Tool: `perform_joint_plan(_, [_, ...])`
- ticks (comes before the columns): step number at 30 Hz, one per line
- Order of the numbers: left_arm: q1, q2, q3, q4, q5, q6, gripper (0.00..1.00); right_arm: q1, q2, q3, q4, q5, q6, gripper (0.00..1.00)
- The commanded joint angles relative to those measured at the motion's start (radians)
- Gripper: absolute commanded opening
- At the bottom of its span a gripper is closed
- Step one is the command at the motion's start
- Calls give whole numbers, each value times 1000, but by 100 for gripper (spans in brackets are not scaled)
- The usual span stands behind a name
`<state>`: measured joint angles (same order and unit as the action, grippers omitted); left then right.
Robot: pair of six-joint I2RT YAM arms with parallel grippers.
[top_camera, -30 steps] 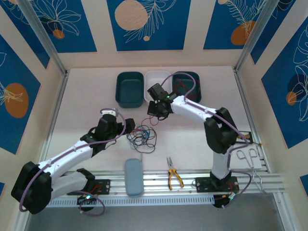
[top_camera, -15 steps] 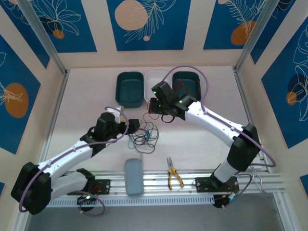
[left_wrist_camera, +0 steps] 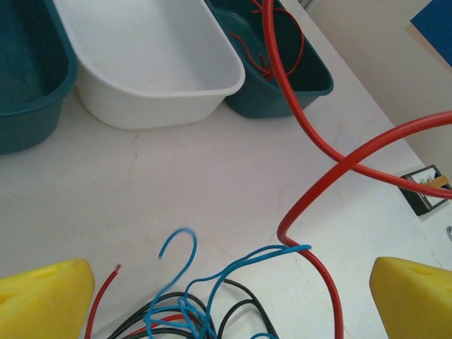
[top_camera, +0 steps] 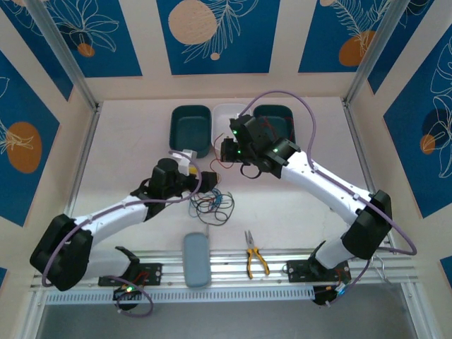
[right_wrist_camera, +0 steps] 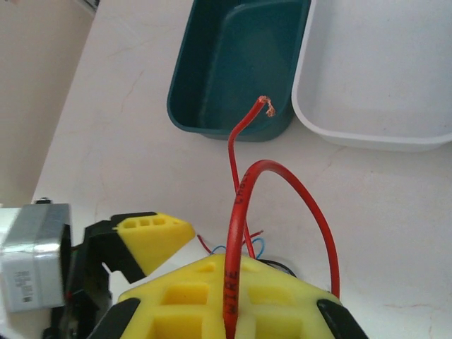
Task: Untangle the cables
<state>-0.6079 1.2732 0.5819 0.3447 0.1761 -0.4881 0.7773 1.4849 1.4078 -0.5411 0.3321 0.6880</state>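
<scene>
Red cable [right_wrist_camera: 237,212] pinched by closed right gripper [right_wrist_camera: 230,296]; left gripper [left_wrist_camera: 229,296] gapes wide.

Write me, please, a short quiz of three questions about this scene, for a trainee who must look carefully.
1. Multiple choice: what do the right jaws hold? A) a red cable B) a blue cable C) the pliers
2. True or false: the white tray stands between the left teal tray and the right teal tray.
3. In one word: how do the left jaws stand?

Key: 1 A; 2 true; 3 open.
</scene>
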Motion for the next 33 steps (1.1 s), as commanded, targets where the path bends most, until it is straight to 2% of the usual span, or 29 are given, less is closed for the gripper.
perform_joint_plan(1, [-21,40,25,83,10,-8,98,4,-57,33,26,-15,-20,0])
perform_joint_plan(5, [-29,84,26,115,8,-26,94,5,-90,36,33,-21,-32,0])
perform_joint_plan(10, [-30,107,11,120,-14,-40,84,6,-131,42,37,-5,-56,0])
perform_joint_plan(14, [-31,107,-23,117,-27,-48,71,5,-164,56,27,18,-86,0])
perform_joint_plan(20, [-31,100,-80,117,-62,-67,60,0,-199,89,10,66,-137,0])
perform_joint_plan(27, [-30,111,-101,109,-86,-73,58,-36,-226,140,-4,63,-183,0])
perform_joint_plan(33, [-30,115,-104,110,-101,-78,61,-139,-233,197,-48,-44,-183,0])
